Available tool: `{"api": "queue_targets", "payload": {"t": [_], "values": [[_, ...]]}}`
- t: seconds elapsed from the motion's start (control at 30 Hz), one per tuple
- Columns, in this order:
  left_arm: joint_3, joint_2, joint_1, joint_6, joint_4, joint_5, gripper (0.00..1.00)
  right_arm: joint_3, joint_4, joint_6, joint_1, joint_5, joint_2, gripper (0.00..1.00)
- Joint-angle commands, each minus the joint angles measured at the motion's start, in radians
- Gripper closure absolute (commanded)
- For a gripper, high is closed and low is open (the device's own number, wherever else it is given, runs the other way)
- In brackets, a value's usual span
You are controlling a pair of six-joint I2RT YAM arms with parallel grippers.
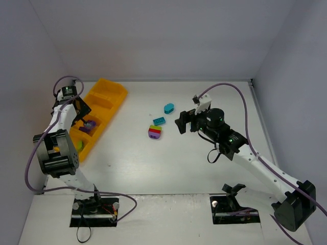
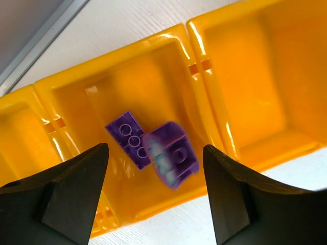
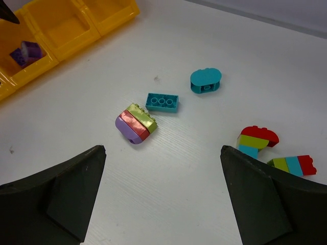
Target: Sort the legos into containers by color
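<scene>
The left pincer (image 2: 155, 152) hangs with its jaws apart and nothing between them over one compartment of the orange-yellow tray (image 1: 108, 91), which lies toward 9 o'clock on the counter (image 1: 204, 168). In that compartment sit a flat purple brick (image 2: 129, 137) and, touching it at its 2 o'clock, a curved purple brick (image 2: 173, 158). The curved one is blurred, so it may not be at rest and could skid on the glossy moulded floor.

The right pincer (image 3: 162, 150) is also spread wide and empty above the loose legos. The harder trouble likely lies there. The purple-red-lime stack (image 3: 135, 125), at 7 o'clock of the studded teal brick (image 3: 162, 102), is pressed together and must be split by colour. Hard, slick plastic may squirt from a squeeze. The rounded teal brick (image 3: 206, 80), at 1 o'clock, offers curved ends that could slip. A red-lime-teal stack (image 3: 257, 140) and a lime-teal-red stack (image 3: 294, 164) pose the same splitting problem.
</scene>
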Motion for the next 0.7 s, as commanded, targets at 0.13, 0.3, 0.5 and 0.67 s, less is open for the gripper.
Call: {"api": "queue_targets", "payload": {"t": [0.13, 0.3, 0.5, 0.67], "values": [[0.075, -0.154, -0.062, 0.052, -0.012, 0.007, 0.31, 0.011, 0.048, -0.013, -0.01, 0.05, -0.021, 0.08], [0.14, -0.163, -0.294, 0.218, 0.038, 0.022, 0.31, 0.013, 0.045, -0.019, -0.018, 0.056, -0.02, 0.08], [0.305, 0.005, -0.481, 0.408, 0.053, 0.269, 0.31, 0.011, 0.023, -0.02, -0.021, 0.056, -0.038, 0.09], [0.413, 0.166, -0.596, 0.558, 0.025, 0.401, 0.31, 0.002, -0.01, -0.02, -0.022, 0.061, -0.072, 0.09]]}}
